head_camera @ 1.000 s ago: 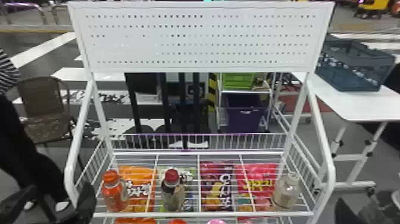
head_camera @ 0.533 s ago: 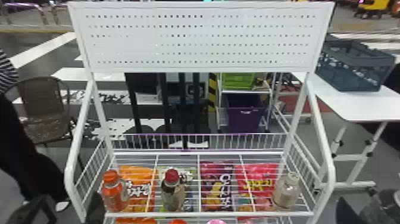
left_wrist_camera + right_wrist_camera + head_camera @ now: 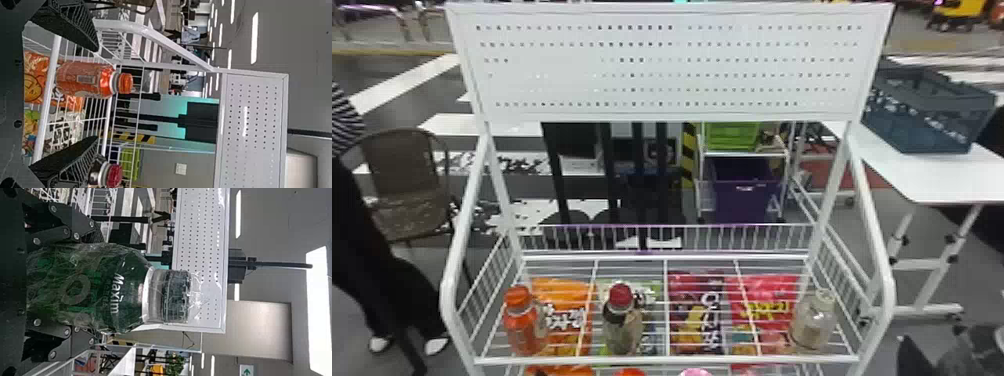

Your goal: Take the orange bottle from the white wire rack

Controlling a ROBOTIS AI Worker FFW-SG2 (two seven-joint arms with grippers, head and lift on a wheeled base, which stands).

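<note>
Head view: you've got the red-capped bottle point(image 3: 622, 320) at lower centre, the clear bottle point(image 3: 814, 320) lower right, snack bags point(image 3: 564, 317) under the shelf wires; the front rail point(image 3: 672, 359) runs before the bottles. Right gripper point(image 3: 912, 357), lower right, is clamped on a green bottle point(image 3: 90, 286) in its wrist view. Since the earlier frame, your left gripper point(image 3: 97, 94) has moved off its spot at the head view's lower left; shelf bottles unchanged. Orange bottle point(image 3: 524, 320) stands on the rack's shelf, lower left; in the left wrist view it's between your spread fingers, ungripped.
</note>
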